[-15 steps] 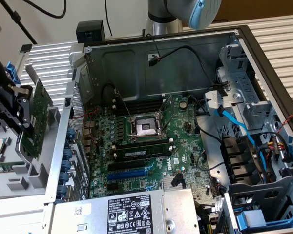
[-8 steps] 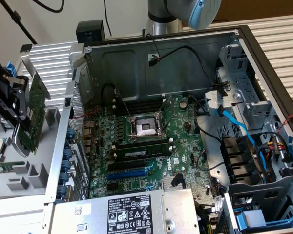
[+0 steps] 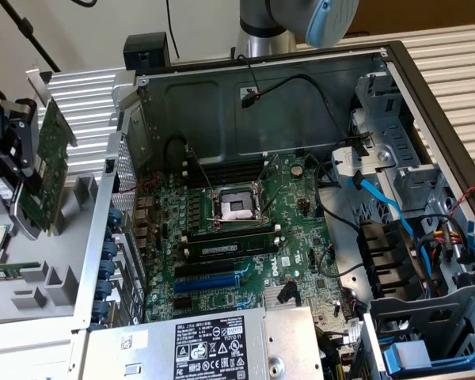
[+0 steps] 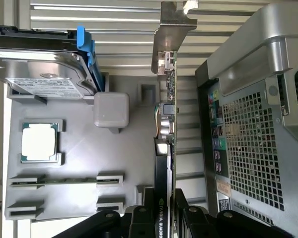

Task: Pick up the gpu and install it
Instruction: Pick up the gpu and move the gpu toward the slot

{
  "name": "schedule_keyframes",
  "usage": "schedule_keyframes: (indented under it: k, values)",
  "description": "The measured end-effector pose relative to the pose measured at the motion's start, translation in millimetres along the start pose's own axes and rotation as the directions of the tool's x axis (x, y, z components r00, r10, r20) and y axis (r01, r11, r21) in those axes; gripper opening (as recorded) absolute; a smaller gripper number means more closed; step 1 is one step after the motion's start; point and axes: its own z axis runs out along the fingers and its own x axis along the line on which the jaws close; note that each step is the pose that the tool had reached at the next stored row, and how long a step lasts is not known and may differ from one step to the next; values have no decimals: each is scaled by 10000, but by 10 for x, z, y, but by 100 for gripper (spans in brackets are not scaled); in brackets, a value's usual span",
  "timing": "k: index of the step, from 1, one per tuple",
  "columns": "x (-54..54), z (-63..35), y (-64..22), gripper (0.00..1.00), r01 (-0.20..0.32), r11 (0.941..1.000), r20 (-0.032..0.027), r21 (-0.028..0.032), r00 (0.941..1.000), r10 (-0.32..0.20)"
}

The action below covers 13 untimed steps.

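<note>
I see a ribbed pale worktop [image 3: 447, 59] carrying the open computer case [image 3: 261, 95] and a grey parts tray [image 4: 79, 163]. My claw [image 4: 164, 217] is clamped on the gpu [image 4: 164, 178], which stands on edge above the tray, just beside the case's perforated rear wall [image 4: 248, 144]. A CPU [image 4: 38, 142] and a hard drive [image 4: 39, 69] sit in the tray.

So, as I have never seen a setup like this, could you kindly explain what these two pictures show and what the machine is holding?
It is a robot arm working on an open computer case with its green motherboard showing. One picture comes from a camera off the arm; the other from one on its wrist. The tool grips the gpu, a small green card, beside the case, above a grey tray. On that tray sit a processor chip, a memory stick and a hard drive.
</note>
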Motion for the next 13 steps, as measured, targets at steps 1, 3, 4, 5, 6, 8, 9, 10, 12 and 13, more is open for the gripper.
schedule_keyframes:
  k: [1, 3, 4, 5, 6, 8, 9, 10, 12, 13]
  values:
    - [-5, -33, 4, 27, 0, 10000, 2, -1, 10000, 0]
    - [-16, -110, 13, 27, 0, 10000, 3, -2, 10000, 0]
    - [-21, -148, 17, 27, 0, 10000, 4, -3, 10000, 0]
    - [-27, -190, 22, 27, 0, 10000, 5, -3, 10000, 0]
    - [-34, -236, 28, 27, -1, 10000, 4, -3, 10000, 1]
    - [-50, -323, 38, 27, 0, 10000, 5, -4, 10000, 0]
    - [-63, -365, 43, 27, 0, 10000, 3, -3, 10000, 0]
    - [-83, -412, 50, 27, 1, 10000, 3, -3, 10000, -1]
    - [-129, -486, 61, 27, -2, 10000, -6, -4, 10000, 2]
    - [-157, -522, 67, 27, -3, 10000, -15, -6, 10000, 3]
